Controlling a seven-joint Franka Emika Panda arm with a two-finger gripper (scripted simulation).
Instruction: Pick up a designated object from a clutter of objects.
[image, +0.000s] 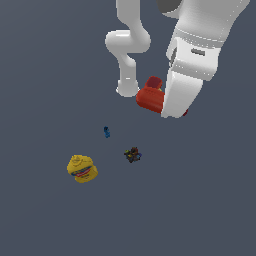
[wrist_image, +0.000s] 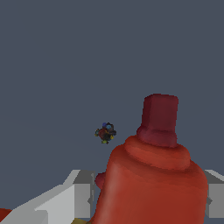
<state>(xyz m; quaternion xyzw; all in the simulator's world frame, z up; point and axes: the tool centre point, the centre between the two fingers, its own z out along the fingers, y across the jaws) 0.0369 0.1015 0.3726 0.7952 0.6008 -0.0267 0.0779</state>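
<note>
The bright red L-shaped item (image: 150, 97) has a rounded body and a short stub, and sits between my gripper's jaws. In the wrist view the red item (wrist_image: 153, 175) fills the lower part of the picture, stub pointing away, with a grey finger (wrist_image: 83, 194) pressed on each side. My gripper (wrist_image: 148, 197) is shut on it. In the exterior view the gripper (image: 167, 107) is mostly hidden behind the white hand, and the red item looks held above the floor.
The yellow lumpy item with a red band (image: 82, 168) lies at the exterior view's left. The tiny blue piece (image: 106, 132) and the small dark multicoloured item (image: 133, 155) lie between. The dark item also shows in the wrist view (wrist_image: 105, 132). The white arm base (image: 127, 87) stands behind.
</note>
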